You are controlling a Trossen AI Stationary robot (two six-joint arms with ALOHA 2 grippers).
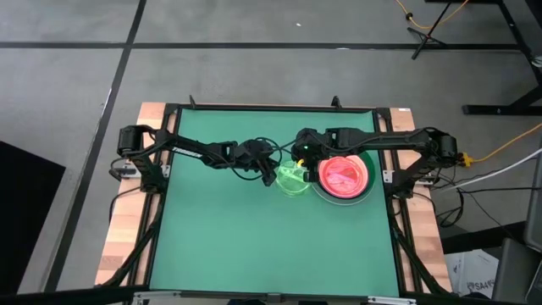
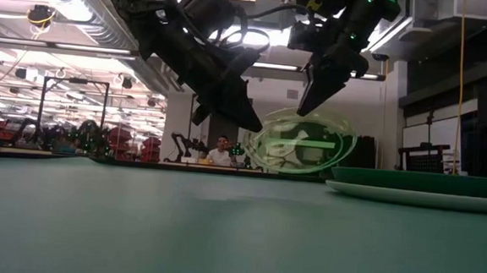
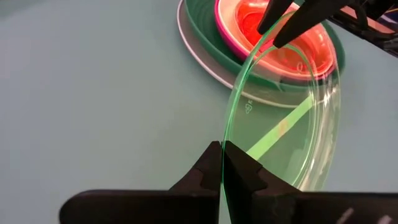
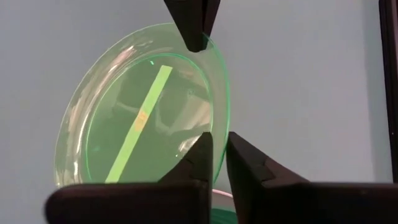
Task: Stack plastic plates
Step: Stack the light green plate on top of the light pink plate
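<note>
A translucent lime green plate (image 1: 292,180) with a centre bar is held tilted on edge between my two grippers, near the table's middle. My left gripper (image 3: 222,154) is shut on one side of its rim, and my right gripper (image 4: 219,149) is closed on the same side, a short way along. To the plate's right lies a stack of plates (image 1: 343,176): a pale one at the bottom, then dark green (image 3: 205,43), pink and orange-red (image 3: 292,53). My left gripper pinches the lime plate's rim (image 3: 225,134) between its two fingers, coming slanting down from the table's left. The plate stands tilted, and its lower edge seems just clear of the table. My right gripper has a nearby part of the rim (image 4: 225,124) between its two fingers (image 3: 277,25), slanting down from the right.
The stack of plates (image 2: 418,188) lies close beside the held plate, under my right arm. The green table top (image 1: 220,237) spreads toward the near edge. A person sits in the room beyond the table (image 2: 219,154).
</note>
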